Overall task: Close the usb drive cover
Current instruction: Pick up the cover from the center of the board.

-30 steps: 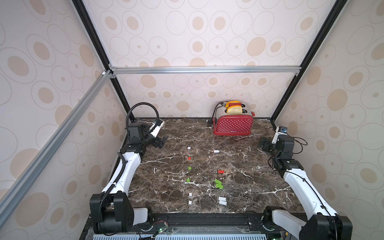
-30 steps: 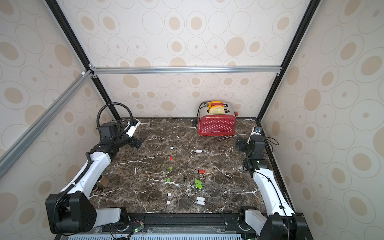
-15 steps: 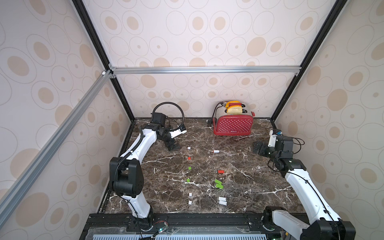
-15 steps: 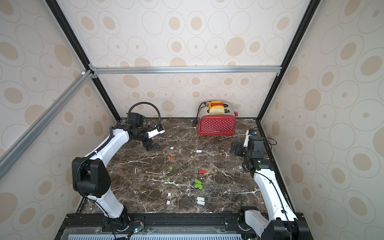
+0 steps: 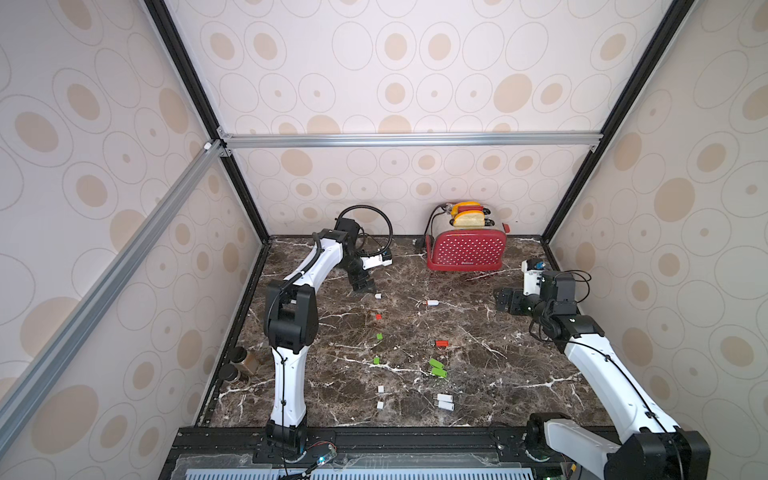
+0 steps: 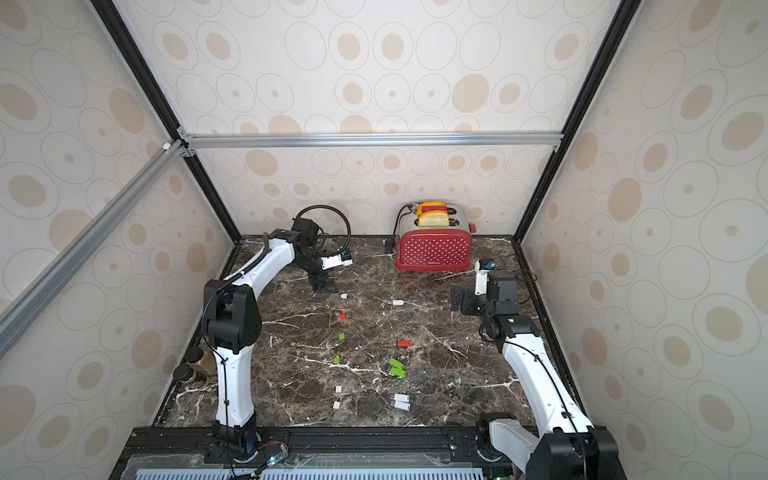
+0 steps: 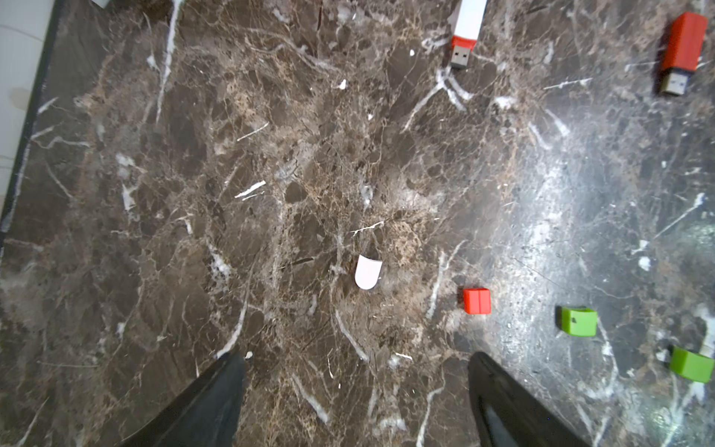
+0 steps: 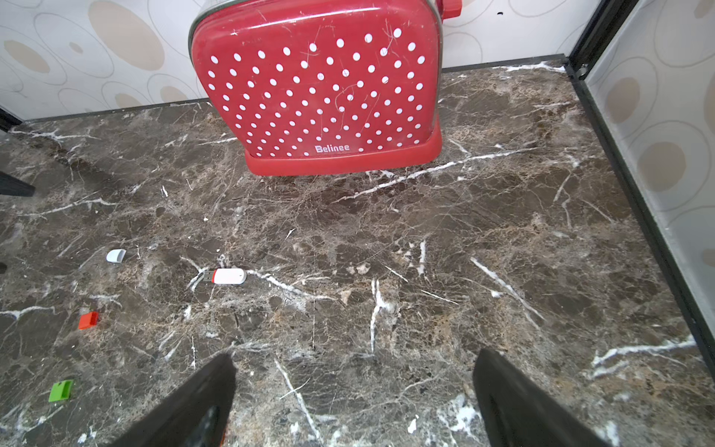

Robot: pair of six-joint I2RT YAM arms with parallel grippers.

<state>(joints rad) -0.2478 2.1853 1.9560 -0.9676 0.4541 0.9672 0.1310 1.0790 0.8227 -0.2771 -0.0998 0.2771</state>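
White red-banded USB drive [image 8: 228, 276] is lying parallel to back edge of marble table [image 5: 478, 374], plug facing left edge — left gripper [image 7: 356, 360], right gripper [image 8: 354, 360] gaping wide, empty.

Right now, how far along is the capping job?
Done: nothing visible; the white drive shows a bare plug, its white cap lying apart. In hand: left gripper, open, hovers by that cap; right gripper open, empty. Left: grasp both, press cap on.

The left gripper [image 5: 365, 287] swept off the table's [image 5: 478, 374] left edge, reached toward the back left corner, then dropped in just beside the white cap [image 5: 377, 296]. Behind it, the arm unfolded from its tucked-back pose and leaned forward over the table. The right gripper [image 5: 506, 300] slid a little from the right edge toward the middle.
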